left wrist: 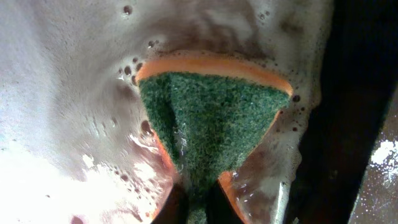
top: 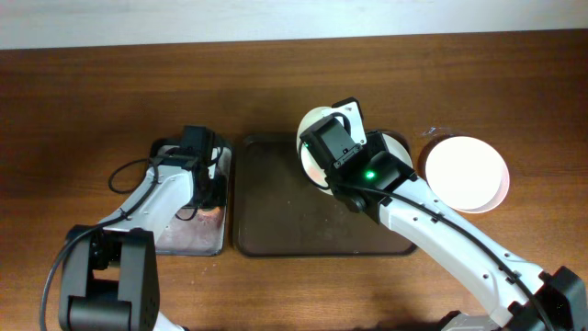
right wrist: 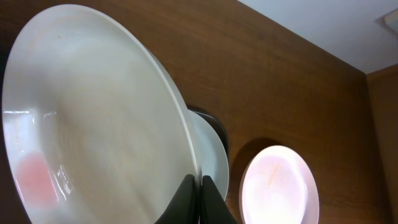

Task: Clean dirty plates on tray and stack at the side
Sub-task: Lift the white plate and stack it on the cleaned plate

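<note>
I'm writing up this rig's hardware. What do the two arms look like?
Both arms have white tubular links and black joint housings. The left arm has a black cable looping beside it and a boxy black base. The right arm shows a lit green light near its wrist. The fingers are black.

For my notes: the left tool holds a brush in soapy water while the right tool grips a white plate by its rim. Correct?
Not quite: the left tool holds a green-and-orange sponge, not a brush, as the left wrist view shows. The rest stands.
</note>
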You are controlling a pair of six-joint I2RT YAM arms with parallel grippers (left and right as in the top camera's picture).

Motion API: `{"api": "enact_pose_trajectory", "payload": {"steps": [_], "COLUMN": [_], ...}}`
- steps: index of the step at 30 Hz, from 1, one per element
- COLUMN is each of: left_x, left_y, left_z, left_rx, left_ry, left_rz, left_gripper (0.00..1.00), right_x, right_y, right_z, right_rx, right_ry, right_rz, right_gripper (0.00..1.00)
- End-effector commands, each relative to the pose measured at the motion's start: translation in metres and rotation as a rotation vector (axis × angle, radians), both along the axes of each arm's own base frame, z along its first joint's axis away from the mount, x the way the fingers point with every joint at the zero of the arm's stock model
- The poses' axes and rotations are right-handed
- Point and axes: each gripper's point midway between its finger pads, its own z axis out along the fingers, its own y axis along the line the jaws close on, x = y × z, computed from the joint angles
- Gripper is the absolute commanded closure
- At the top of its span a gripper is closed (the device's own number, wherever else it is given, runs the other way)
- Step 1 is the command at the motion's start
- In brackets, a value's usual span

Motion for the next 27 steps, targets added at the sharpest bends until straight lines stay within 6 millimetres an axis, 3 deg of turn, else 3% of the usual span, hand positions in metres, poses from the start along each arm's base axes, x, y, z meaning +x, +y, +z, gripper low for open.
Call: {"api": "enact_pose_trajectory", "payload": {"steps": [1,2,3,5,8,11,16,22,25,27], "left_x": [-0.008,-0.007,-0.005,0.000,0.010,0.014,0.013,0.013,0.013,0.013], "left_y": [0.001,0.001,0.001,0.000,-0.002,-0.002,-0.007,-0.007,-0.007,-0.007], "left_z": [-0.006,-0.005,-0.004,0.002,0.018,0.023,0.022,0.022,0.022,0.022], "left_rx": [-0.005,-0.005,-0.006,-0.008,-0.010,-0.012,-0.038,-0.038,-0.038,-0.038], "left_ry": [0.034,0.030,0.026,0.018,0.002,-0.004,-0.001,0.000,0.000,0.000], "left_rz": [0.000,0.001,0.001,0.001,0.000,0.000,-0.003,0.001,0.000,0.000], "left_gripper": [1.00,0.97,0.64,0.50,0.48,0.48,0.43,0.39,0.39,0.39], "right_x": [0.002,0.002,0.001,0.000,0.000,0.004,0.003,-0.025,-0.038,-0.041], "right_y": [-0.001,-0.004,-0.006,-0.010,-0.031,-0.059,-0.148,-0.255,-0.283,-0.289], "right_z": [0.025,0.030,0.035,0.044,0.054,0.046,0.023,-0.006,-0.028,-0.038], "right_rx": [0.036,0.030,0.030,0.047,0.169,0.268,0.426,0.528,0.584,0.637], "right_ry": [-0.075,-0.092,-0.105,-0.126,-0.147,-0.094,0.003,0.065,0.127,0.158], "right_rz": [-0.022,-0.033,-0.038,-0.043,-0.128,-0.199,-0.452,-0.776,-0.877,-0.898], "right_gripper": [0.96,0.96,0.96,0.96,0.96,0.96,0.96,0.96,0.96,0.96]}}
